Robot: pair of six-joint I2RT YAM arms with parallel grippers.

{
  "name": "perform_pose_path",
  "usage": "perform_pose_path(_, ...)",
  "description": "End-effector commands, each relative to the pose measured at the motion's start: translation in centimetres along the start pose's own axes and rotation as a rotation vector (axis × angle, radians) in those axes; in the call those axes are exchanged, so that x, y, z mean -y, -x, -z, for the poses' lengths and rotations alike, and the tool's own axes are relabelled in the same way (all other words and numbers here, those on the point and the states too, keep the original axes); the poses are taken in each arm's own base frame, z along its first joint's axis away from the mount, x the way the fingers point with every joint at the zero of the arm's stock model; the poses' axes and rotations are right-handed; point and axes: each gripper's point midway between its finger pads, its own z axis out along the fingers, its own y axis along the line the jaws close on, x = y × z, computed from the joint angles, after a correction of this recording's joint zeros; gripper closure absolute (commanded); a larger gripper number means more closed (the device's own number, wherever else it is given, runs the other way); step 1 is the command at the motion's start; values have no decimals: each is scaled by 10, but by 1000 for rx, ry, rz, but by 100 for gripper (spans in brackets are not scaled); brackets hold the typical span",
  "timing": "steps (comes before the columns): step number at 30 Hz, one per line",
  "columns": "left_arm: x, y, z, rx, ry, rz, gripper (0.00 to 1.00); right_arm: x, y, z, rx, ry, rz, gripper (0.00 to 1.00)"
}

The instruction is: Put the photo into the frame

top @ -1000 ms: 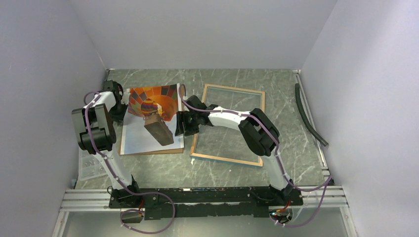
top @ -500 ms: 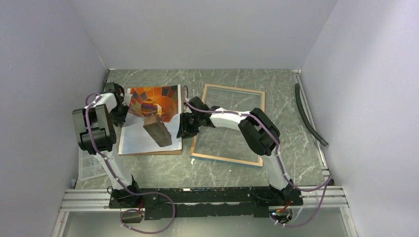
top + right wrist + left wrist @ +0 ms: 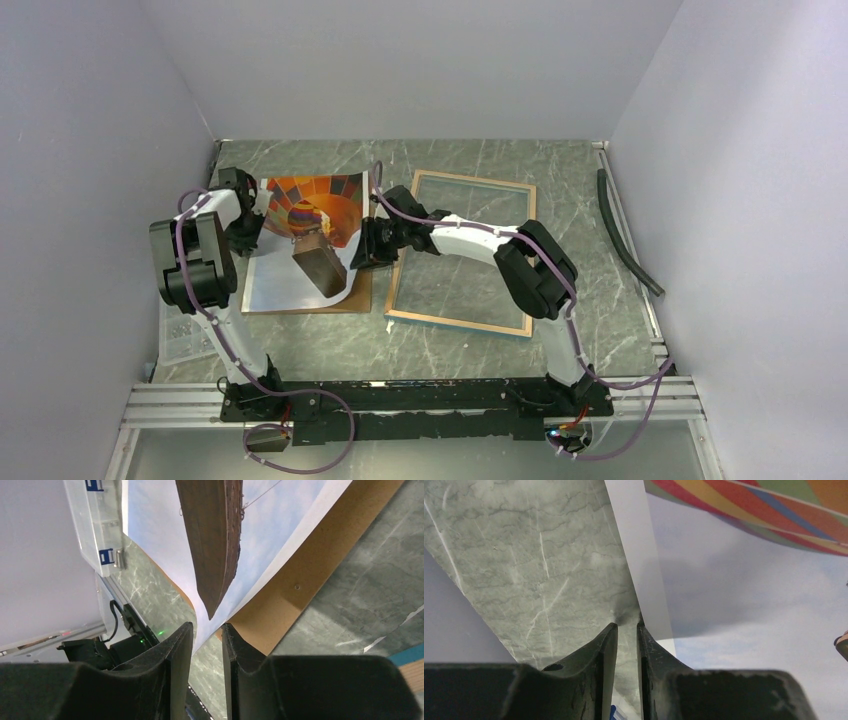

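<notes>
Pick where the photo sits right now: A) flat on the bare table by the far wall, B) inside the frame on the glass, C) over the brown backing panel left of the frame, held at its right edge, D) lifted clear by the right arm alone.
C: the photo lies bowed over the backing panel beside the frame, with the left gripper beside its left edge and the right gripper nipping its right edge.

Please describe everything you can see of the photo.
The photo is a large print of an orange-red hot air balloon with a dark basket on blue, cloudy sky, with a white border. It lies over the brown backing panel, bowed upward, not flat. The left gripper is beside its left edge and the right gripper pinches its right edge.
</notes>
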Motion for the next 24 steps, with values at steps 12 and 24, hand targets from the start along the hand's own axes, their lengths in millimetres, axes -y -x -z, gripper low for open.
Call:
perform_pose_path(12, 14, 5, 11, 44, -42, 14, 75, 8, -9, 9, 4, 25, -89, 50)
perform_pose_path(24, 18, 3, 12, 50, -55, 20, 77, 1, -8, 7, 7, 160, -198, 62)
